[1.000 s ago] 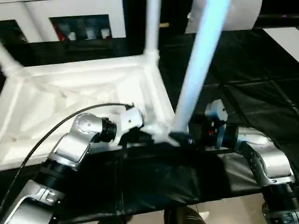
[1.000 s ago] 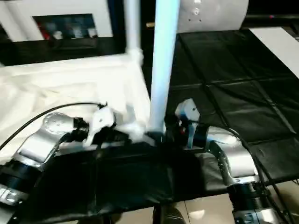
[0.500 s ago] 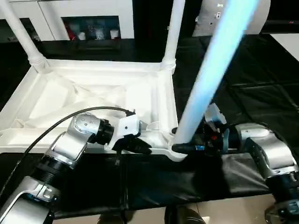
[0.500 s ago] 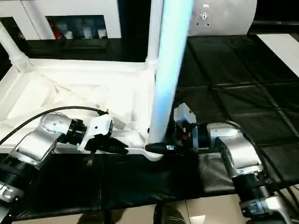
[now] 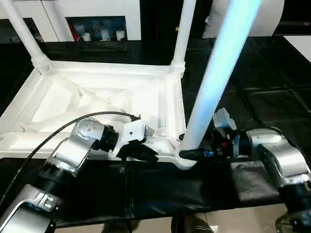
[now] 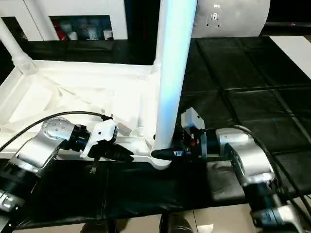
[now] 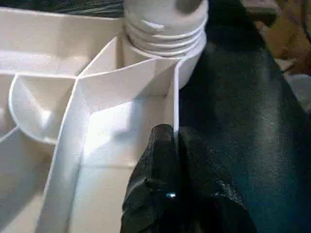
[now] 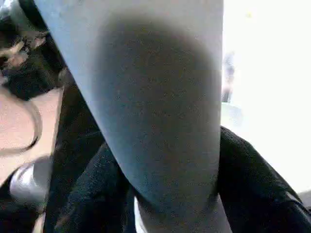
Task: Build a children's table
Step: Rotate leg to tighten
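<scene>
The white table top (image 5: 97, 97) lies upside down on the black mat, ribs showing. Two white legs stand in its far corners, one at the far left (image 5: 26, 36) and one at the far right (image 5: 182, 34). A third leg (image 5: 216, 77) rises at a lean from the near right corner socket (image 5: 184, 158). My right gripper (image 5: 192, 154) is shut on this leg just above the socket; its fingers (image 8: 252, 189) wrap the tube (image 8: 146, 97). My left gripper (image 5: 146, 153) is shut on the near rim, its fingers (image 7: 160, 165) pinching the rim wall beside the leg's threaded base (image 7: 165, 29).
The black mat (image 6: 243, 73) covers the bench to the right and front. The bench's front edge (image 5: 233, 206) runs just below my forearms, with floor beyond. A white cabinet with small items on a shelf (image 5: 97, 31) stands behind, and a rounded grey panel (image 6: 233, 17) at the back right.
The whole picture has shifted as the head camera moved. Both grippers keep their holds. The near right leg and the table top stand much as before.
</scene>
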`<state>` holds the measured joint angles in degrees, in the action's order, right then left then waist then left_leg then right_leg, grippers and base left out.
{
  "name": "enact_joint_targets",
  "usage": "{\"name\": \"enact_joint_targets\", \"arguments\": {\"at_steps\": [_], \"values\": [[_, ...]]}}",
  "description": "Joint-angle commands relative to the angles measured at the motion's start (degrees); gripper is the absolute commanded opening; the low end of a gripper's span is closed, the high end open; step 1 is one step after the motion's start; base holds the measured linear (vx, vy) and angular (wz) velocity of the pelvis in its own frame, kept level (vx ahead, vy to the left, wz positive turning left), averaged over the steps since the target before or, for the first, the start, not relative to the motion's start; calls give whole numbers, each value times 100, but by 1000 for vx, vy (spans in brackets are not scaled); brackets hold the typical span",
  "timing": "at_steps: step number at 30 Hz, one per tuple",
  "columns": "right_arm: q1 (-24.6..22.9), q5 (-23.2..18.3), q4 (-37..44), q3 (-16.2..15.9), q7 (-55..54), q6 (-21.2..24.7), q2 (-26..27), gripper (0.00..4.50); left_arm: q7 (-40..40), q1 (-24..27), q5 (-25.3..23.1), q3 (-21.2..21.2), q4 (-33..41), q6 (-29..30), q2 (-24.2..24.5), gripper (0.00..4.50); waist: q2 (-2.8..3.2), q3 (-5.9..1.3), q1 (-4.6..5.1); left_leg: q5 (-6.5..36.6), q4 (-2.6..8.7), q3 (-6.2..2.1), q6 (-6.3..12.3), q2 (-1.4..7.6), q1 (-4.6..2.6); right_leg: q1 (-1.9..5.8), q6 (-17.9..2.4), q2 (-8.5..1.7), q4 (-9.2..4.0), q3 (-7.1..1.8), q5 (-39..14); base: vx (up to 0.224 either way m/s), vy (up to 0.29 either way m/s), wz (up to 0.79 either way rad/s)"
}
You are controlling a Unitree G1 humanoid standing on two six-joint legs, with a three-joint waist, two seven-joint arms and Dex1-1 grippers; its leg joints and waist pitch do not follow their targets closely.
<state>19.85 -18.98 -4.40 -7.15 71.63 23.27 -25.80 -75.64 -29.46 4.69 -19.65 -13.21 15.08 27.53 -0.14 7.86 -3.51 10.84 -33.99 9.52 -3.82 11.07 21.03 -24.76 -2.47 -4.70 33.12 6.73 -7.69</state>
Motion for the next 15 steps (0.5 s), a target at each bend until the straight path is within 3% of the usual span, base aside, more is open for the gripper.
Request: {"name": "enact_joint_targets", "arguments": {"at_steps": [1, 4, 6, 7, 8, 10, 11, 12, 13, 14, 15], "values": [[-127, -106, 185, -305, -604, 461, 445, 209, 641, -34, -52, 57, 193, 406, -299, 0, -42, -437, 19, 837, 399, -31, 460, 166, -22, 410, -778, -368, -457, -327, -2518, 0, 0, 0], [-111, 215, 235, -186, -2077, 897, 1299, 209, 1519, -128, -109, 251, 394, 1112, -807, 0, -52, -362, 105, 1152, 398, -54, 160, 86, -50, 375, -242, -377, -648, -234, -3733, 0, 0, 0], [-43, 340, 213, -64, -2869, 1234, 1830, 209, 2129, -247, -206, 376, 357, 1415, -1176, 0, -35, -328, 200, 1430, 400, -98, 40, 67, -54, 373, -6, -379, -732, -146, -4119, 0, 0, 0], [-23, 401, 196, -61, -3022, 1256, 1930, 209, 2278, -277, -227, 412, 339, 1479, -1272, 0, -27, -313, 238, 1540, 396, -109, 15, 63, -62, 377, 80, -373, -766, -113, -4228, 0, 0, 0], [26, 562, 151, -65, -3408, 1301, 2176, 209, 2663, -353, -278, 506, 296, 1646, -1518, 0, 26, -292, 307, 1816, 393, -135, 12, 77, -110, 387, 204, -376, -858, -18, -4348, 0, 0, 0], [120, 724, 0, 82, -4137, 1450, 2597, 209, 3184, -447, -357, 609, 244, 1887, -1878, 0, 98, -291, 427, 2303, 443, -223, 53, 168, -161, 449, 167, -385, -916, 117, -4024, -4, 29, -4], [176, 761, -104, 172, -4496, 1473, 2824, 209, 3502, -503, -388, 695, 183, 1938, -2076, 0, 162, -274, 515, 2832, 553, -333, 40, 298, -110, 560, 119, -361, -820, 191, -3542, -27, 52, -6], [275, 832, -283, 338, -5069, 1507, 3140, 209, 3900, -586, -414, 815, 92, 1991, -2336, 0, 211, -240, 523, 3605, 754, -409, 29, 506, -97, 632, 10, -326, -526, 100, -2856, -27, 52, -6], [301, 852, -324, 385, -5236, 1517, 3226, 209, 4010, -608, -430, 848, 74, 2011, -2405, 0, 225, -225, 518, 3903, 835, -436, -13, 572, -83, 650, -73, -318, -327, 5, -2466, 0, 0, 0], [350, 785, -419, 491, -5428, 1461, 3391, 209, 4201, -655, -461, 889, 28, 2015, -2533, 0, 152, -193, 493, 4187, 880, -373, -124, 508, -159, 544, -208, -334, -291, -127, -2374, 0, 0, 0], [375, 764, -444, 576, -5549, 1457, 3520, 264, 4307, -679, -506, 918, 28, 2056, -2617, 0, 5, -164, 491, 3660, 500, -212, -122, 75, -474, 217, 112, -370, -922, 3, -4070, 0, 0, 0]]}}
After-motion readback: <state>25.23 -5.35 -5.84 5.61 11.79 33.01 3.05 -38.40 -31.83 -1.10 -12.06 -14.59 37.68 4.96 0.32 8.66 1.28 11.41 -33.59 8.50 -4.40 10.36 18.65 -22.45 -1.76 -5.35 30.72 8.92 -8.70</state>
